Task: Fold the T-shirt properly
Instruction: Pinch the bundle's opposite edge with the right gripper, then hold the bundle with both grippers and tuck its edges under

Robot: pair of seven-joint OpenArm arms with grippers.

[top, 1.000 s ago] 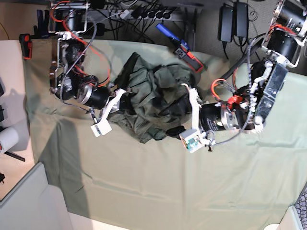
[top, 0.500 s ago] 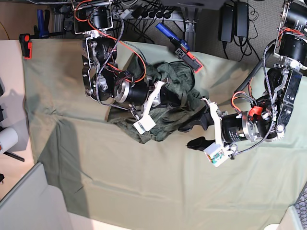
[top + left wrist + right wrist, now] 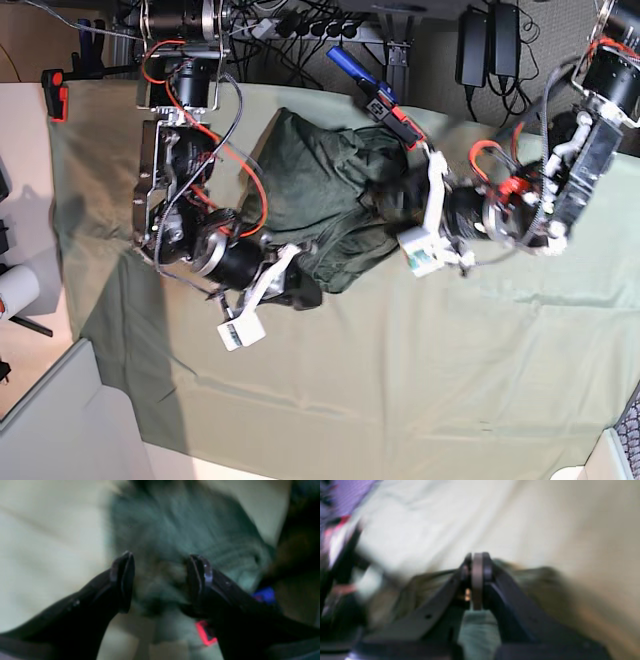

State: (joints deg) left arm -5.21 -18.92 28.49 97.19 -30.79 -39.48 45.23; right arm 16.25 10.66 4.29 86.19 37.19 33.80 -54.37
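The dark olive T-shirt (image 3: 320, 175) lies crumpled on the back middle of the table, one edge drawn out toward the front left. My right gripper (image 3: 300, 290) sits at that drawn-out edge. In the right wrist view my right gripper (image 3: 477, 580) is shut, with olive fabric (image 3: 535, 580) bunched around its tips. My left gripper (image 3: 388, 205) is at the shirt's right edge. The left wrist view shows my left gripper (image 3: 160, 580) open, its fingers (image 3: 125, 580) apart above the blurred shirt (image 3: 180, 530), nothing between them.
A pale sage cloth (image 3: 400, 380) covers the table. Power strips and cables (image 3: 300, 25) run along the back, with a blue-handled red clamp (image 3: 378, 98) by the shirt's far edge. Another red clamp (image 3: 55, 90), a white roll (image 3: 15, 290) and a grey box (image 3: 50, 420) stand at the left.
My right gripper moved from the shirt's middle toward the front left, pulling a shirt edge with it. My left gripper moved back from the front right to the shirt's right edge.
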